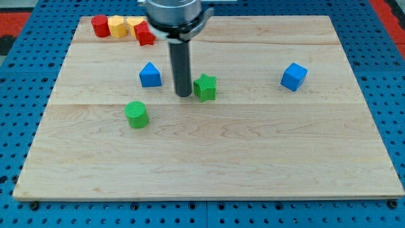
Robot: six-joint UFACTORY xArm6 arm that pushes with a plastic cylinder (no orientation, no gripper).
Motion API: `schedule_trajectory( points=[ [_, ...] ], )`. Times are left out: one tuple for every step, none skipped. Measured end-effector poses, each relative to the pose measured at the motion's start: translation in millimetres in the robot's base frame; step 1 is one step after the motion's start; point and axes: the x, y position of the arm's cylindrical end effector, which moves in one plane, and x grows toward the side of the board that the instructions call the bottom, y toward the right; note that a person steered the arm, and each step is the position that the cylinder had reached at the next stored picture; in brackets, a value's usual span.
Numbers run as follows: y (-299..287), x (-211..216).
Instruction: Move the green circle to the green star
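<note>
The green circle point(136, 114) is a short cylinder left of the board's middle. The green star point(205, 87) sits up and to its right, near the middle. My tip point(183, 95) is down on the board just left of the green star, close to it or touching it. The tip is well to the right of and above the green circle, apart from it. The rod rises straight up to the arm's head at the view's top.
A blue triangular block point(150, 75) sits left of the rod. A blue cube point(293, 76) is at the right. At the board's top left stand a red cylinder point(99, 26), two yellow blocks point(117, 26) and a red star-like block point(145, 33). The wooden board point(209, 164) lies on a blue pegboard.
</note>
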Motion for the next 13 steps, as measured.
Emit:
schedule_trajectory(
  points=[
    [88.1, -18.4],
    [92.2, -8.6],
    [32.5, 90.4],
    [-76.1, 147.8],
    [-163.8, 110.8],
    [-150.8, 42.8],
    [-93.0, 30.5],
    [-95.6, 34.4],
    [-106.7, 64.0],
    [-5.8, 28.2],
    [25.1, 17.2],
    [-10.6, 52.5],
    [-51.9, 79.5]
  ],
)
